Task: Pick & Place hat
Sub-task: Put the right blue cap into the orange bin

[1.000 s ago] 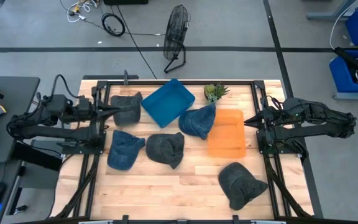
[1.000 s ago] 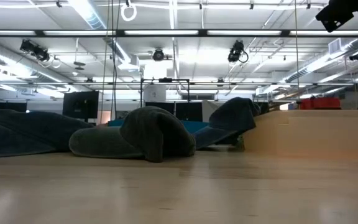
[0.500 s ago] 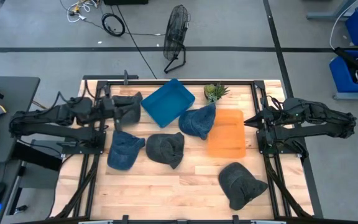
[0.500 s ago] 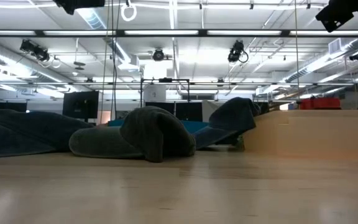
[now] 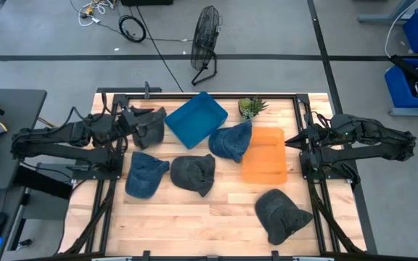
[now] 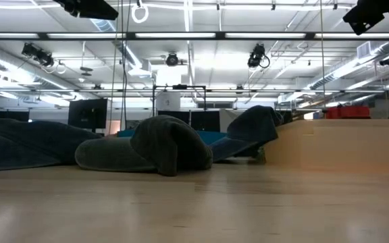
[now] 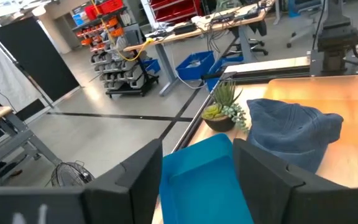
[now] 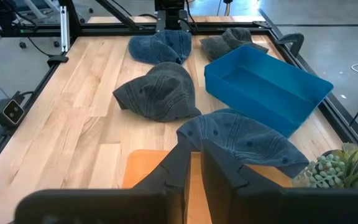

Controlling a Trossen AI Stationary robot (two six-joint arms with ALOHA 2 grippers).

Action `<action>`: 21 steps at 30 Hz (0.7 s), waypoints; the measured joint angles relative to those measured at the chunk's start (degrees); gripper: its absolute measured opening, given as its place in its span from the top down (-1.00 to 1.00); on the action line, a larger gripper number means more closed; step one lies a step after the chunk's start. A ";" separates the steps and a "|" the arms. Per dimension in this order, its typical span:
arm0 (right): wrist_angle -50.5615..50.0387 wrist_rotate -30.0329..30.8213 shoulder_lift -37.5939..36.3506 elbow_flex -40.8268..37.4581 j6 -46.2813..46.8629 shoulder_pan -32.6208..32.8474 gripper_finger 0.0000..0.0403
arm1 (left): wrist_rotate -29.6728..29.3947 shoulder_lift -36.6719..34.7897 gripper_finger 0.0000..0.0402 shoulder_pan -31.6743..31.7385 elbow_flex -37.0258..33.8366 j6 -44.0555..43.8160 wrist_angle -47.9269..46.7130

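Note:
Several hats lie on the wooden table: a dark grey hat [image 5: 151,129] at the far left, a blue hat [image 5: 144,175], a grey hat [image 5: 193,174] in the middle, a dark hat [image 5: 280,212] at the near right. Another blue hat [image 5: 232,141] [image 7: 294,130] leans between the blue tray [image 5: 196,118] and the orange tray [image 5: 265,154]. My left gripper [image 5: 141,119] [image 7: 197,180] hangs open above the far-left dark grey hat, pointing at the blue tray. My right gripper [image 5: 290,142] [image 8: 196,168] waits shut at the orange tray's right edge.
A small potted plant [image 5: 252,106] stands at the far edge beside the blue tray. Black frame rails [image 5: 303,116] run along the table's left and right sides. Bare wood [image 5: 209,225] shows along the near edge. A fan [image 5: 205,43] stands on the floor beyond.
My left gripper has come down a little and gone toward the table's right, out over the far-left dark grey hat, and its fingers have opened. The hats and my right arm have kept still.

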 joint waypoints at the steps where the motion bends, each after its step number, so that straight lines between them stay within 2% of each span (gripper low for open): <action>1: 0.00 -0.01 0.01 0.01 0.00 -0.01 0.77 | 0.00 0.00 0.00 0.00 0.00 -0.02 -0.02; 17: -0.02 0.00 0.00 0.01 -0.02 -0.01 0.77 | 0.00 0.00 0.03 0.00 0.00 -0.07 -0.78; 21: -0.02 0.00 0.02 0.00 -0.01 0.00 0.77 | 0.00 0.37 0.03 0.02 0.00 -3.43 -0.78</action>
